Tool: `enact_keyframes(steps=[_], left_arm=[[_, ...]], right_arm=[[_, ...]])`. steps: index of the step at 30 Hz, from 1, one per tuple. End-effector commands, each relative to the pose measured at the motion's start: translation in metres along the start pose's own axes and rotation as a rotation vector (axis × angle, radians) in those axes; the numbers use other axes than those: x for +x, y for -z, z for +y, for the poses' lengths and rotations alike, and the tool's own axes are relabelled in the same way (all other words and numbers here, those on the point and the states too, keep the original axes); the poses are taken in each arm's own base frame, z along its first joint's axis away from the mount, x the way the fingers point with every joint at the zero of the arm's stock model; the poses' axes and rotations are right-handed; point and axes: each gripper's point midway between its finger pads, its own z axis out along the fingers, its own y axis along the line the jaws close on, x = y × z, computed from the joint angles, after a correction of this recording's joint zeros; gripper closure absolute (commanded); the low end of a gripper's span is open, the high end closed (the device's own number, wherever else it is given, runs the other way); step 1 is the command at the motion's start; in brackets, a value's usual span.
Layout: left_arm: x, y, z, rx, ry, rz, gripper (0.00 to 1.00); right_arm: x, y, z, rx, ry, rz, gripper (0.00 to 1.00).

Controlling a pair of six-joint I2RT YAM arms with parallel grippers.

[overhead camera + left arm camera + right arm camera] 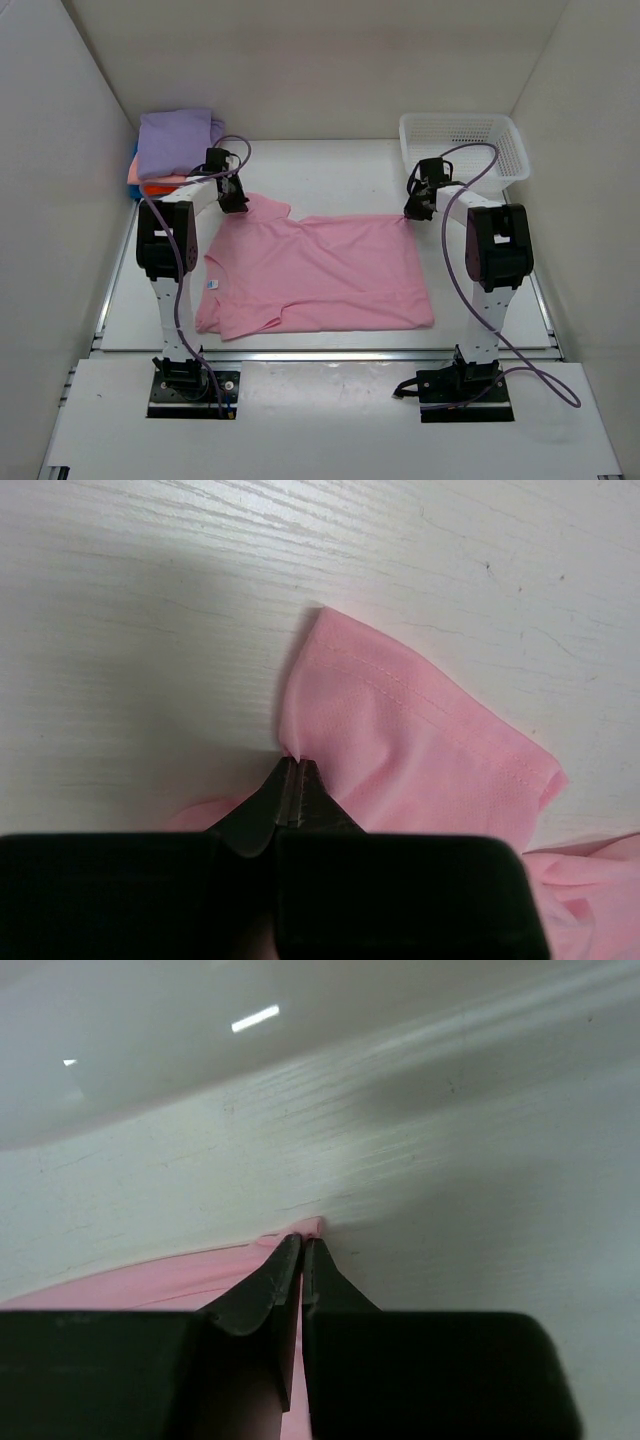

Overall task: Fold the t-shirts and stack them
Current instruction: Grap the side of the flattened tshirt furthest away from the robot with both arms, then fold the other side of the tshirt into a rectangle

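A light pink t-shirt (pixel 320 272) lies spread on the white table, with a small white neck label (pixel 212 284) at its left edge. My left gripper (pixel 235 203) is shut on the shirt's far left part, by the sleeve (pixel 400 720); its jaws (pixel 293 765) pinch the pink cloth. My right gripper (pixel 411 212) is shut on the shirt's far right corner (pixel 312 1226), low at the table. Folded shirts are stacked at the far left: lavender (pixel 178 140) on top, salmon (pixel 150 180) and orange under it.
A white plastic mesh basket (pixel 464 143) stands at the far right, just behind my right arm. White walls close in both sides and the back. The table's near edge (pixel 320 355) runs just behind the arm bases.
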Motion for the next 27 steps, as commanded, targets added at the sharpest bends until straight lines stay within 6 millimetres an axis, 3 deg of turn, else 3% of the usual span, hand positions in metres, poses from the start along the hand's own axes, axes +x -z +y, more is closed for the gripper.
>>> enact_keyframes(steps=[1, 3, 7, 11, 13, 14, 16, 17, 21, 22, 27], left_arm=[[-0.024, 0.033, -0.011, 0.052, -0.001, -0.045, 1.0], [-0.032, 0.051, -0.015, 0.077, 0.003, -0.072, 1.0], [-0.025, 0.079, -0.013, 0.088, 0.001, -0.103, 1.0], [0.001, 0.109, -0.009, 0.104, 0.003, -0.104, 1.0], [0.009, 0.129, -0.01, 0.115, -0.003, -0.126, 1.0], [0.027, 0.125, -0.004, 0.105, -0.008, -0.088, 1.0], [0.038, 0.145, -0.001, 0.112, 0.001, -0.11, 1.0], [0.053, 0.144, 0.004, 0.104, -0.001, -0.088, 1.0], [0.086, 0.17, 0.023, 0.073, -0.004, -0.111, 1.0], [0.085, 0.18, 0.026, 0.063, -0.006, -0.138, 1.0], [0.123, 0.19, 0.044, 0.017, -0.01, -0.118, 1.0]], right_arm=[[-0.018, 0.013, 0.011, -0.03, 0.046, -0.062, 1.0], [-0.023, 0.019, 0.016, -0.051, 0.079, -0.068, 1.0], [-0.027, 0.036, 0.023, -0.102, 0.115, -0.089, 1.0], [-0.027, 0.065, 0.028, -0.122, 0.182, -0.135, 1.0], [-0.013, 0.076, 0.025, -0.145, 0.199, -0.105, 1.0], [-0.013, 0.081, 0.025, -0.155, 0.196, -0.111, 1.0], [0.002, 0.093, 0.018, -0.175, 0.191, -0.093, 1.0], [0.007, 0.095, 0.016, -0.181, 0.195, -0.087, 1.0], [0.031, 0.117, -0.004, -0.179, 0.19, -0.09, 1.0], [0.04, 0.121, -0.01, -0.184, 0.183, -0.085, 1.0], [0.058, 0.129, -0.035, -0.193, 0.132, -0.088, 1.0]])
